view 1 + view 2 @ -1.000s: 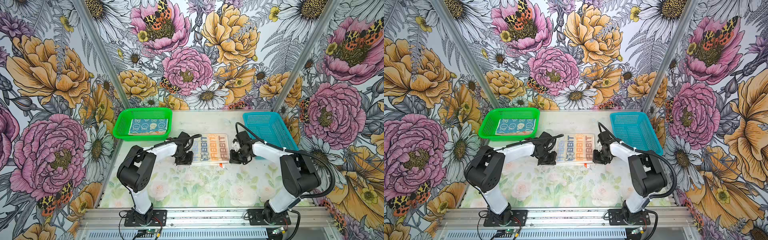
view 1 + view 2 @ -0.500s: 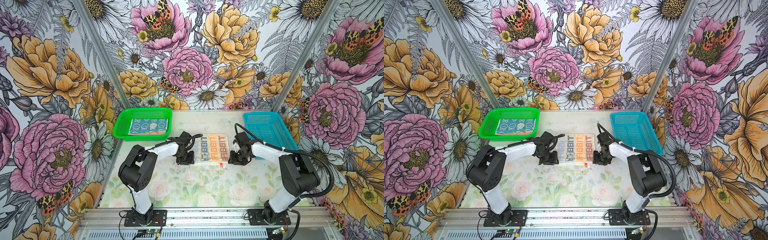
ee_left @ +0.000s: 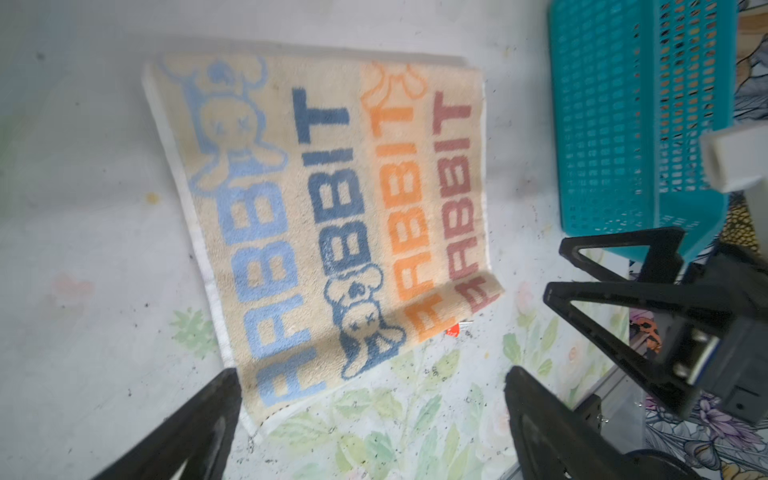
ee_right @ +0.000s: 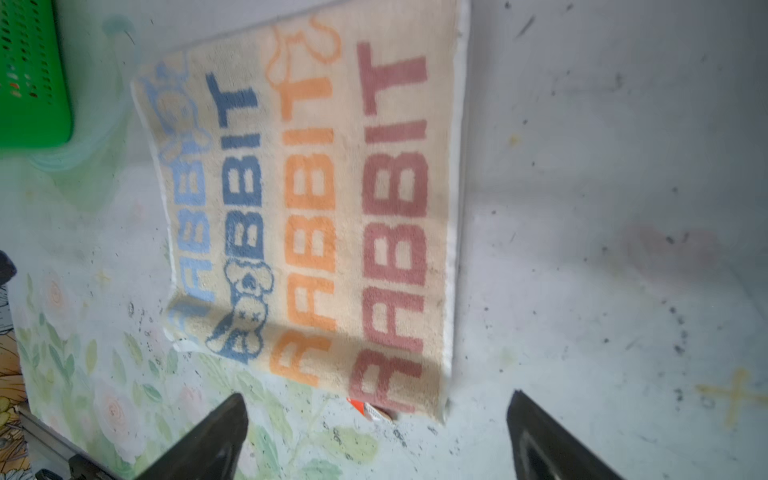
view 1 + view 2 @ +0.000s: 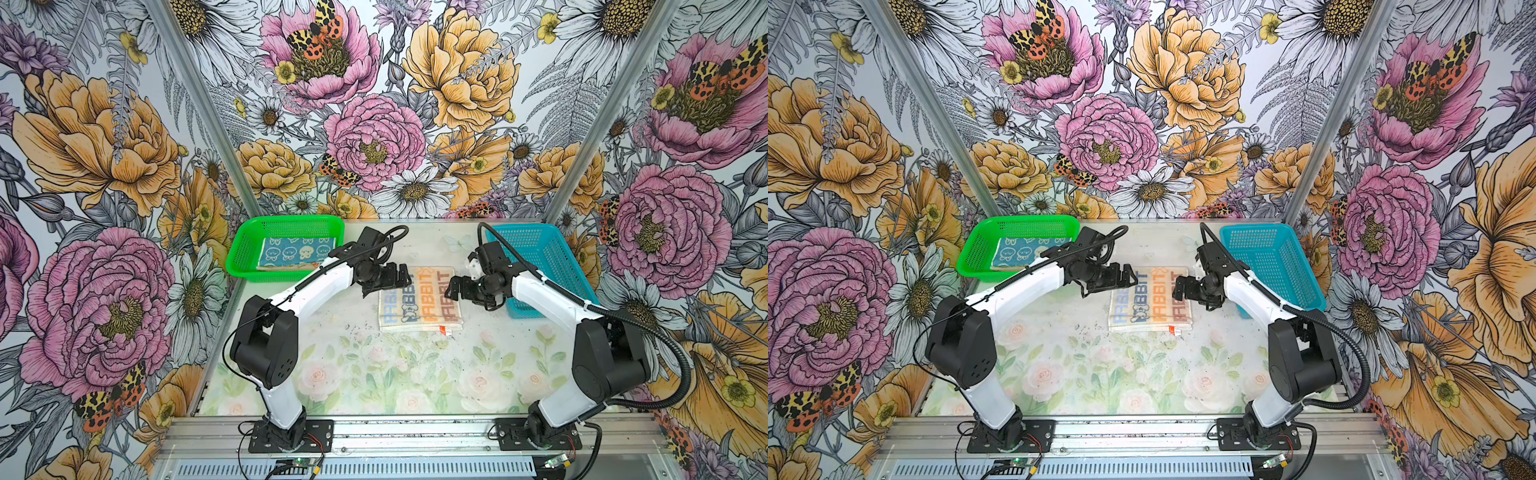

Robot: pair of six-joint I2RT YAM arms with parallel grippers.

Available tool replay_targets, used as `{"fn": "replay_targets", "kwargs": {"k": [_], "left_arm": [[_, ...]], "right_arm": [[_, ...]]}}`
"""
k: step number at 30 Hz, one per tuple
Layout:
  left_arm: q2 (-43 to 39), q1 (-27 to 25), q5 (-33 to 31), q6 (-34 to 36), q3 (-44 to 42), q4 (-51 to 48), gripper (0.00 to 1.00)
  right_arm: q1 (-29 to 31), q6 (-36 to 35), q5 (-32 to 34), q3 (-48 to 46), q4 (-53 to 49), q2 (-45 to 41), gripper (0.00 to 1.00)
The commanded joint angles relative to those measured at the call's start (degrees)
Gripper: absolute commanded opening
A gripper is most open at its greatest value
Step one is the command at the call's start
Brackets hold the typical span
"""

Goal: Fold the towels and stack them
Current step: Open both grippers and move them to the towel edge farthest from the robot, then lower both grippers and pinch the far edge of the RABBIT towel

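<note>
In both top views the green basket (image 5: 245, 253) sits upper left, the striped towel (image 5: 419, 301) lies folded at the centre, and the teal towel (image 5: 291, 253) lies inside the basket. The left gripper (image 5: 401, 276) and the right gripper (image 5: 453, 291) flank the striped towel, fingers released, empty

The table (image 5: 374, 374) has a pale top printed with faded roses and green leaves, dotted with dark specks and smudges. Three things lie directly on it. A green basket (image 5: 245, 253) sits at the far left corner and a blue basket (image 5: 552, 266) along the far right side. Between them, apart from both, a striped towel (image 5: 419, 301) with "RABBIT" lettering lies flat and folded. A small orange tag (image 5: 444, 330) pokes out from its near edge onto the tabletop.
</note>
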Motion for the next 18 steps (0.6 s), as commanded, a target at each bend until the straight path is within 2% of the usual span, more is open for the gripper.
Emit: {"fn": "replay_targets", "kwargs": {"k": [1, 9, 13, 18], "left_arm": [[6.58, 2.63, 1.75, -0.06, 4.99, 0.57, 0.99], [18.65, 5.79, 2.98, 2.98, 16.24, -1.70, 0.99], [22.76, 6.35, 2.49, 4.18, 19.64, -3.22, 0.99], [24.14, 6.84, 2.46, 4.97, 21.16, -3.51, 0.99]], "right_arm": [[-2.14, -1.91, 1.21, 7.11, 0.57, 6.90, 0.98], [-4.04, -4.41, 0.48, 23.72, -0.83, 23.62, 0.90], [-4.20, -6.51, 1.21, 28.61, -1.44, 28.26, 0.84], [-4.22, -9.07, 1.88, 33.21, -2.56, 32.57, 0.77]]}}
